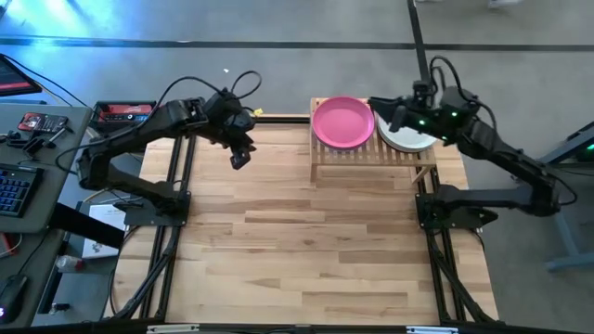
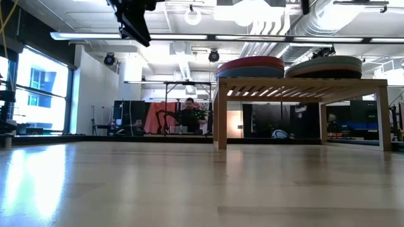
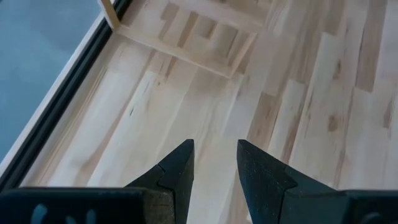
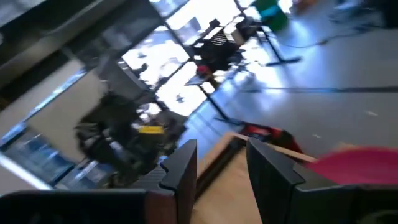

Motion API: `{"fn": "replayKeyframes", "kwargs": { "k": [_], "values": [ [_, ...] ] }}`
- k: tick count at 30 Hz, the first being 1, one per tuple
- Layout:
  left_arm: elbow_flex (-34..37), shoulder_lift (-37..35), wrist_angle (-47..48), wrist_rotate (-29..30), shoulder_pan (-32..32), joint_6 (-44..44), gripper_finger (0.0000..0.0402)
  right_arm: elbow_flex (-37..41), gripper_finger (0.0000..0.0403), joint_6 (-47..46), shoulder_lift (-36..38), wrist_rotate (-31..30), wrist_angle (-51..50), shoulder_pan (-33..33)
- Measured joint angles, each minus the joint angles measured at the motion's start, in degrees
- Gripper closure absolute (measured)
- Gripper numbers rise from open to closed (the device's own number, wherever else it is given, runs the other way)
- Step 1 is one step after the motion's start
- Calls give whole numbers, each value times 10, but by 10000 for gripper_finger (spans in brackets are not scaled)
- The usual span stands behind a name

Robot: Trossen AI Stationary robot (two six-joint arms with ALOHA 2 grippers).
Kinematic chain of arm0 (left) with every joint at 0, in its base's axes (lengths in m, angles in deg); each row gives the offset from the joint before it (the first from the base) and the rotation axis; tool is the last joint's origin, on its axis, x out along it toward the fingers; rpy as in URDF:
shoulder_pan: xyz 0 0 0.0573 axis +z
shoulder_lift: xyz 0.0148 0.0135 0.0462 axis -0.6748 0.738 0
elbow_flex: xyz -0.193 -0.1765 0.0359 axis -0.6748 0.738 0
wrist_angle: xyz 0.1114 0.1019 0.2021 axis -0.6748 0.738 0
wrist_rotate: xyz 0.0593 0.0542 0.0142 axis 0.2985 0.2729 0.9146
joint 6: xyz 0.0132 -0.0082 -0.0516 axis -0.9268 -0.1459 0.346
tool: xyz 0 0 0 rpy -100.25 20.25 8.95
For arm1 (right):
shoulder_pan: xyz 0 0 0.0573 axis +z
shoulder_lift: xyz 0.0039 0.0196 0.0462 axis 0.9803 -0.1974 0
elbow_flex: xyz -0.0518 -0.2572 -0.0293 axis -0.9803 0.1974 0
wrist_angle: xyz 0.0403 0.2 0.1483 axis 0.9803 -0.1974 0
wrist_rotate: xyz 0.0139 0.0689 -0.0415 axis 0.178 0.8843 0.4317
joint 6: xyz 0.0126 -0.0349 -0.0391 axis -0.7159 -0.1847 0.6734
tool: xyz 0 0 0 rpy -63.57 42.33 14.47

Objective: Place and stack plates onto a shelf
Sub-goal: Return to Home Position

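One plate (image 1: 414,140) below right end effector (image 1: 383,113)

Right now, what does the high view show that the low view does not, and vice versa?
High only: top faces of the round magenta plate and round off-white plate, the whole right gripper partly covering the off-white one. Low only: edges of plates stacked beneath, a person behind. Both: the light-wood slatted shelf, the raised left gripper.

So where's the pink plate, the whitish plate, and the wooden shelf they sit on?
magenta plate (image 1: 342,122): high view, centre of its top face.
off-white plate (image 1: 414,142): high view, exposed part of its surface.
shelf (image 2: 303,82): low view, front rail.
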Motion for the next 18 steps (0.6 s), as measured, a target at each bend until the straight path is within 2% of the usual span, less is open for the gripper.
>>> {"fn": "replayKeyframes", "kwargs": {
  "k": [7,13,18],
  "values": [
    [17,-25,2,5,0,0,291,0,281,16,-74,47,126,66],
    [17,-51,3,4,-1,0,291,0,281,12,-133,48,167,153],
    [17,-87,3,3,-11,-9,291,0,281,17,-171,15,179,234]
  ]
}}
